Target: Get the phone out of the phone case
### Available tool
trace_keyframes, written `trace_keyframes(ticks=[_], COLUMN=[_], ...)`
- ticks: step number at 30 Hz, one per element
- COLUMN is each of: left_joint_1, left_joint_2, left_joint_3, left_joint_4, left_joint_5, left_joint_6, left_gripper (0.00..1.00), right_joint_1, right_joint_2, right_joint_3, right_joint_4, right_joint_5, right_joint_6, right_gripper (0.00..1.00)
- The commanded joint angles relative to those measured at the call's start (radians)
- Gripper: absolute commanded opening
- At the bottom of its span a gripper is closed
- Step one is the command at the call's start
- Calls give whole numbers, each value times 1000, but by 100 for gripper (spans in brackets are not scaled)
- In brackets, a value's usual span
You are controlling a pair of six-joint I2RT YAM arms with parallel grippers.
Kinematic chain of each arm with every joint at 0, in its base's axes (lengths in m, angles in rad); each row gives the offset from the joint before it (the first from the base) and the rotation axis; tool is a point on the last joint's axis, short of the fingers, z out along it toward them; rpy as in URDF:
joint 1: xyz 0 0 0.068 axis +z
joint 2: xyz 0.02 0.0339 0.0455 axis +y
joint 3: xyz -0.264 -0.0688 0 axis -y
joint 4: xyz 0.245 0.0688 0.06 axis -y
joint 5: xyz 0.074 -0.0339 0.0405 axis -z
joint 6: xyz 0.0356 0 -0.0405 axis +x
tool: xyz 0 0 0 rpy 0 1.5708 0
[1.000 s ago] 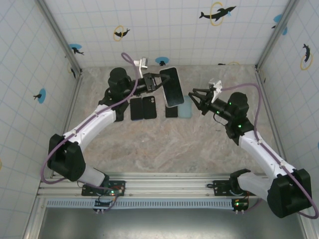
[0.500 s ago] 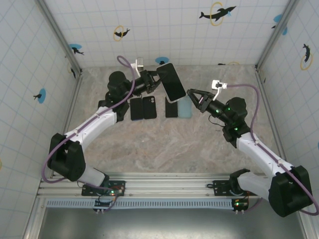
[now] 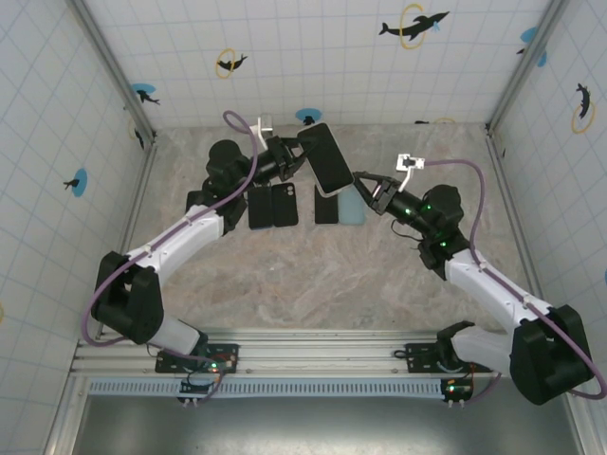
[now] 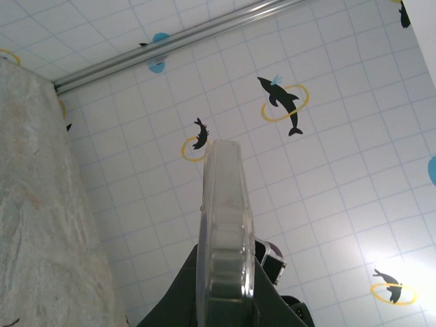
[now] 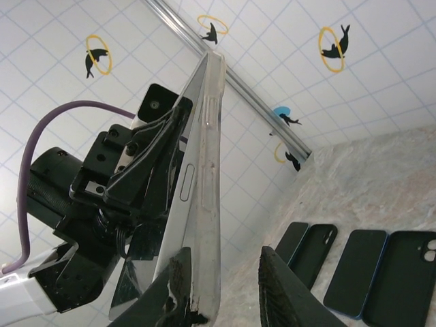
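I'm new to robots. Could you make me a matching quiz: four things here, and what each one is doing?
1 cased phone
2 left gripper
3 right gripper
4 light blue case

A lying flat on the table
B open, fingers either side of the phone's end
C raised in the air
D shut on the phone

Pairs: 1-C, 2-D, 3-B, 4-A

From the left wrist the phone (image 4: pixel 225 204) shows edge-on, its lower end and most of the left gripper (image 4: pixel 225 279) clamping it cut off below. From the right wrist its lower end is cut off too; whether the right gripper (image 5: pixel 223 255) beside it touches it cannot be told
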Motion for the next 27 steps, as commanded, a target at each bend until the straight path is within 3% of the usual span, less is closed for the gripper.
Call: trace_keyframes(ticks=[1,13,21,24,27], left_joint_1=[-20,-43,-51,-51,-50], left_joint_2=[-2,50,93,113,104], left_joint_3=[4,-24,-11,24,30], left_joint_4=[115,169,178,147,105], left_joint_5=[-46,-72,-49,-8,-11], left_joint_6=[-54,-151,-167,-144,-114], left_gripper=[0,0,0,5,17], right_joint_1=[31,92,90,86,77], right_joint_2=[15,82,104,109,102], right_joint_3=[-7,21,36,30,15], right_joint_4=[23,197,256,281,294], right_joint_5=[-43,67,93,91,100], right_joint_6=[16,407,511,528,540], right_gripper=[30,29,19,11,5])
